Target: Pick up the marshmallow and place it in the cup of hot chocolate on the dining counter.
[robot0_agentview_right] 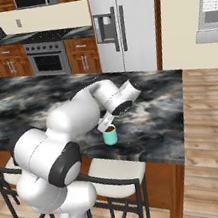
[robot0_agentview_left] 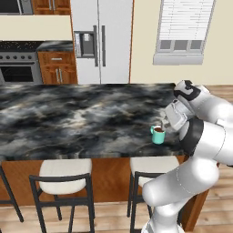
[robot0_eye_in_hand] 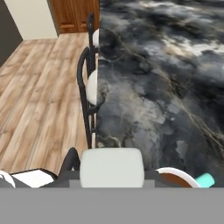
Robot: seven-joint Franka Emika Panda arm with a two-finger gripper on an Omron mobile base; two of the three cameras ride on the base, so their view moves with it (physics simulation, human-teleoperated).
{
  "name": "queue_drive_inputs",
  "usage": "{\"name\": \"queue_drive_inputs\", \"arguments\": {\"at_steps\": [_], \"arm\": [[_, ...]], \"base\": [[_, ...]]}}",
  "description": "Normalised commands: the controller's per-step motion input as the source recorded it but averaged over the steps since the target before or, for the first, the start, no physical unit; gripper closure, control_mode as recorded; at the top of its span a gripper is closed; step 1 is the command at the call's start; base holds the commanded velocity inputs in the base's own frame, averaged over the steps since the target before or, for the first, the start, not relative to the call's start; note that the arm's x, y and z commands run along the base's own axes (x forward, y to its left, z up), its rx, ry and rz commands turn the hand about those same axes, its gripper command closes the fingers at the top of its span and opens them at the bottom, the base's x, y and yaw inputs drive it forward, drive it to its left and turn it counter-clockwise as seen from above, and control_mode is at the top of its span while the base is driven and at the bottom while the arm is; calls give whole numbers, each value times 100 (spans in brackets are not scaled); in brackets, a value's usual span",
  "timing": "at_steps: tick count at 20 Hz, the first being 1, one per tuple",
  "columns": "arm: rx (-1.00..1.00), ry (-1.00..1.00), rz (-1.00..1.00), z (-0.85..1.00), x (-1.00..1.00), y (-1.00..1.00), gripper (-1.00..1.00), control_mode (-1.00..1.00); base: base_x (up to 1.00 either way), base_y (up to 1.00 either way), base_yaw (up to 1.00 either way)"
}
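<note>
Your dining counter (robot0_agentview_left: 68, 118) carries the cup of hot chocolate (robot0_agentview_left: 158, 134) near its edge, around 4 o'clock in the left base view. The gripper (robot0_eye_in_hand: 112, 177) is clamped on the marshmallow (robot0_eye_in_hand: 112, 168) right above it. Drop off-center and it'll probably bounce off the rim. No readable labels anywhere.

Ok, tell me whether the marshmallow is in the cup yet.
Not yet. The marshmallow sits clamped in the gripper, above the counter beside the cup's rim.
</note>
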Motion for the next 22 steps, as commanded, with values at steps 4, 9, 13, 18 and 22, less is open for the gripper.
{"name": "queue_drive_inputs", "arguments": {"at_steps": [4, 9, 13, 18, 22], "arm": [[-1, 1, 0, -22, 0, 0, 100, -100], [0, 0, 0, -8, 0, 0, 100, -100], [0, 0, 0, 0, 0, 0, 100, -100], [0, 0, 0, -3, 26, 0, 100, -100], [0, 0, 0, -9, 22, 0, 100, -100]], "base": [[0, 0, 0], [0, 0, 0], [0, 0, 0], [0, 0, 0], [0, 0, 0]]}}
